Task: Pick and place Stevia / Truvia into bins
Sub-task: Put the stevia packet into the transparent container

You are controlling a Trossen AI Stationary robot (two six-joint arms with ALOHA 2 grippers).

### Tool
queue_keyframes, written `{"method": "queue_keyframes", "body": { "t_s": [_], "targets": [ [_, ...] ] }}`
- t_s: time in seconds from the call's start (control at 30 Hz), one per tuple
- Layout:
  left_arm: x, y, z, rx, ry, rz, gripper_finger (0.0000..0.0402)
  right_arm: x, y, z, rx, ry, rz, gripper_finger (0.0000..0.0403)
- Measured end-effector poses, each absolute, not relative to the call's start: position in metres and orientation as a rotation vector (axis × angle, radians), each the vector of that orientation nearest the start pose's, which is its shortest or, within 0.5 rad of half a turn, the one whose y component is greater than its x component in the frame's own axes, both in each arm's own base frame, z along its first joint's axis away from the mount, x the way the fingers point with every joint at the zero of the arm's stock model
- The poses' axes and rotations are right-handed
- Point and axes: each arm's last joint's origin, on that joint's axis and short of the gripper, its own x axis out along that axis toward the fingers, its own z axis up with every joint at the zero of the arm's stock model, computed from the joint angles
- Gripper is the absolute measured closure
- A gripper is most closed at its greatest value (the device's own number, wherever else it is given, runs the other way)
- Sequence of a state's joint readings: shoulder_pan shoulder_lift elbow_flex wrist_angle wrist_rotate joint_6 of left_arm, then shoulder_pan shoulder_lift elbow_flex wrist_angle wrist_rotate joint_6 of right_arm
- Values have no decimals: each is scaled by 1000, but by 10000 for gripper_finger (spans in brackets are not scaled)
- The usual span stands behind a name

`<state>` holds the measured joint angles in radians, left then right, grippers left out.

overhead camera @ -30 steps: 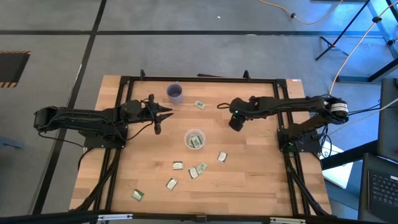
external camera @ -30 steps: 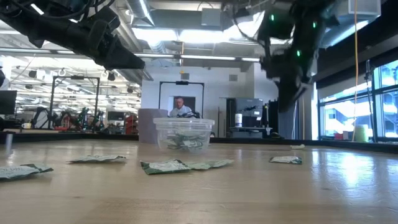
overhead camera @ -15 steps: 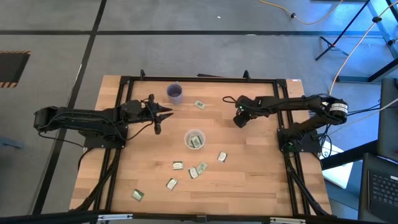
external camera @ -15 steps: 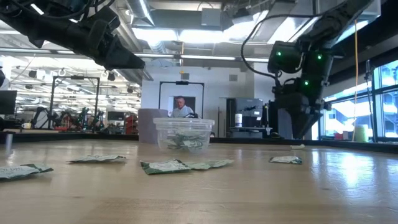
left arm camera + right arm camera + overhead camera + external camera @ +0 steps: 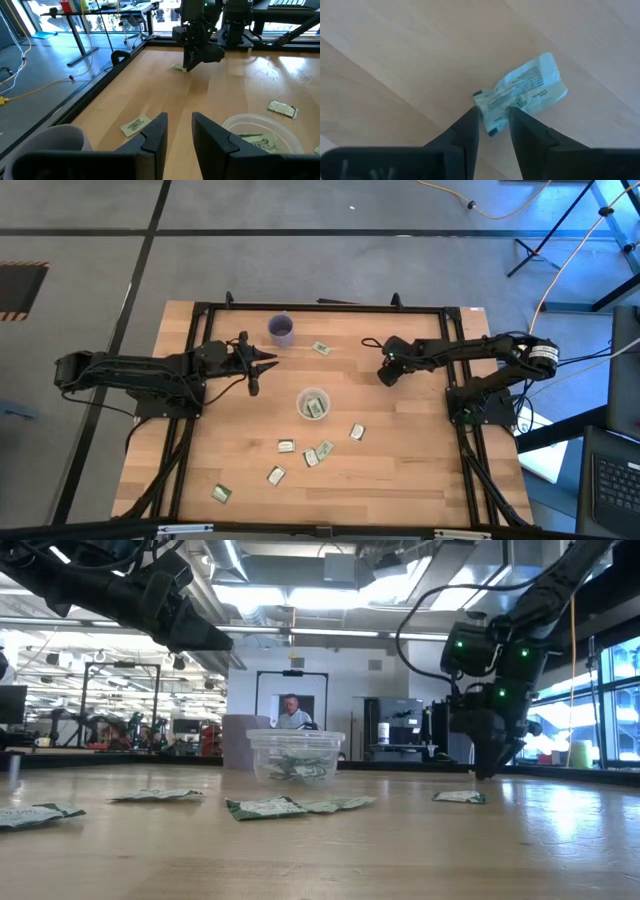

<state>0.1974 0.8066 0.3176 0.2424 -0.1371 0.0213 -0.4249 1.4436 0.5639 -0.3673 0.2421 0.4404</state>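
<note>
while the purple cup (image 5: 282, 330) stands clear, the right end effector (image 5: 492, 122) straddles a sachet (image 5: 522, 92), unclenched.

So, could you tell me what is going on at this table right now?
The right arm is sorting green-and-white sachets into the clear cup, which already holds a few. The right end effector is down at the table's far right part, its fingers open on either side of one end of a sachet lying on the wood. The left end effector hangs above the table near the purple cup. Several more sachets lie loose in front of the clear cup.
</note>
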Motion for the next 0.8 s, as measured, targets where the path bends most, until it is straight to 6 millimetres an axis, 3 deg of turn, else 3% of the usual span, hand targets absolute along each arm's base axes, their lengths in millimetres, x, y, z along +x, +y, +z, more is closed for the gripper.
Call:
{"method": "queue_keyframes", "body": {
  "t_s": [0.2, 0.57, 0.73, 0.8],
  "targets": [
    [171, 38, 208, 13, 251, 331, 318, 196, -98, 116, 486, 1153, -858, 304],
    [171, 38, 208, 14, 251, 332, 318, 198, -99, 117, 480, 1159, -859, 384],
    [171, 38, 208, 14, 251, 332, 318, 216, -97, 133, 459, 1153, -819, 391],
    [171, 38, 208, 14, 251, 332, 318, 232, -94, 147, 448, 1083, -783, 391]
  ]
}}
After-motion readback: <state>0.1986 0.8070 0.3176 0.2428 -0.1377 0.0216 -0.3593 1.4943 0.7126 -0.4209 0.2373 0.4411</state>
